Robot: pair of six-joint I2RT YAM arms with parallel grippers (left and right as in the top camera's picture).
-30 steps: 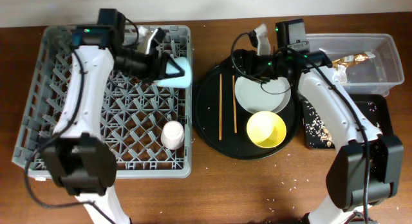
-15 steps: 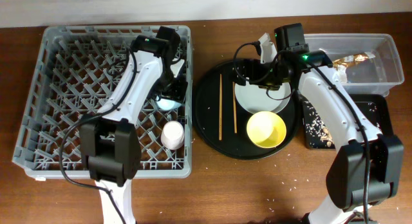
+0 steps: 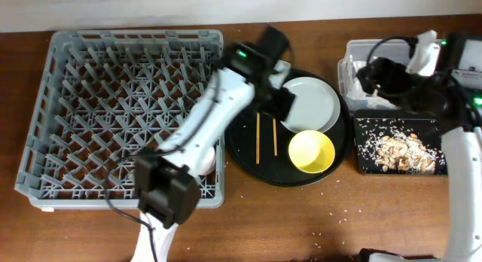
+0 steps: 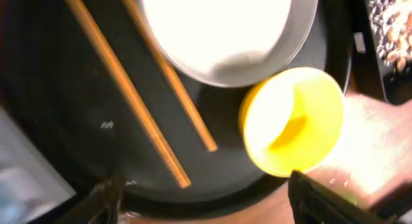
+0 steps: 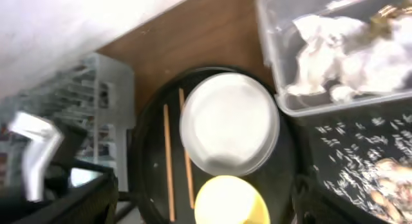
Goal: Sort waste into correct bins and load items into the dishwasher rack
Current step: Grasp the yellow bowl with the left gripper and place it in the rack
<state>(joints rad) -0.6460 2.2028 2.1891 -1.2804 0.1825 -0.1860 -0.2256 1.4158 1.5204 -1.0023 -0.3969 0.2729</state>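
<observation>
My left gripper (image 3: 282,105) is open and empty above the large round black tray (image 3: 245,153). In the left wrist view its fingers (image 4: 206,205) hang over two wooden chopsticks (image 4: 129,95), the pale plate (image 4: 225,31) and the yellow bowl (image 4: 293,121). My right gripper (image 3: 369,74) is open and empty over the clear tub (image 3: 350,55), which holds crumpled napkins (image 5: 335,50) and a brown-gold wrapper (image 5: 386,11). The black tray bin (image 3: 399,145) holds food scraps and rice. The pinkish-white cup (image 3: 208,159) stands in the grey rack (image 3: 90,119). The light blue cup is hidden under my left arm.
Plate (image 3: 312,104), yellow bowl (image 3: 311,150) and chopsticks (image 3: 258,138) all lie on the round black tray, between the rack and the bins. A few rice grains lie on the wooden table in front of the tray. My left arm crosses the rack's right edge.
My left gripper let go of the light blue cup in the rack and swung right over the round tray. My right gripper moved from above the plate to above the clear tub.
</observation>
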